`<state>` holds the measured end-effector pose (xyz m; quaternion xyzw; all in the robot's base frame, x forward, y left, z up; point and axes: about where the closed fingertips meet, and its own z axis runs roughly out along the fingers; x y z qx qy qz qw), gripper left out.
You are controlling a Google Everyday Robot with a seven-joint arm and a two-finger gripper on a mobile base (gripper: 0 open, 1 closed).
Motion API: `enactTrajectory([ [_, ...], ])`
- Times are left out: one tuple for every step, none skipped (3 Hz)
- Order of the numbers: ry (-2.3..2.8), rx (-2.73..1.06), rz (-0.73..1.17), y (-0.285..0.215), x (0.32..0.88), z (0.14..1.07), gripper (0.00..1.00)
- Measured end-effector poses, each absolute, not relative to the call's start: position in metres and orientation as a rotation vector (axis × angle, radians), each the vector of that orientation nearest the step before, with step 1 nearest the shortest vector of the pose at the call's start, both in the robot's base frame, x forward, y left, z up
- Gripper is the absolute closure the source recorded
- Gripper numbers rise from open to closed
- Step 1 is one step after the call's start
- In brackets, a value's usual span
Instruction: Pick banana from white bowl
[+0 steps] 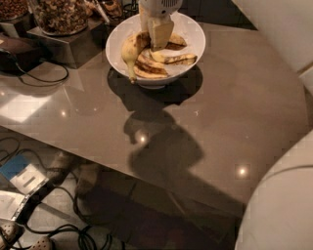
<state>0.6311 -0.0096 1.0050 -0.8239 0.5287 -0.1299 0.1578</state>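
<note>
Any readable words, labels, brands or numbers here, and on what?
None readable.
The blue and white packet on the floor: any print is too blurred to read.
The claw, down in the white bowl by the banana: no markings visible.

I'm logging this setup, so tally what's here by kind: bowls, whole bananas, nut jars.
Large round glossy white bowl: 1
Plump pale-yellow whole banana with brown patches, lying in the bowl: 1
Glass jars of nuts: 2
Total: 4
The two-finger gripper hangs low inside the bowl, next to the banana.
</note>
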Motion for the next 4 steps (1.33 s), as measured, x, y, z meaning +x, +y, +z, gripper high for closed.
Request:
enactTrajectory([
  [1.512,-2.357,-0.372,-0.01,0.631,1.005,1.0],
  [1.477,-2.353,-0.363,-0.003,0.594,1.025,1.0],
  [1.477,-2.353,-0.363,-0.003,0.594,1.025,1.0],
  [1.477,-2.357,-0.334,0.006,0.547,1.034,1.0],
])
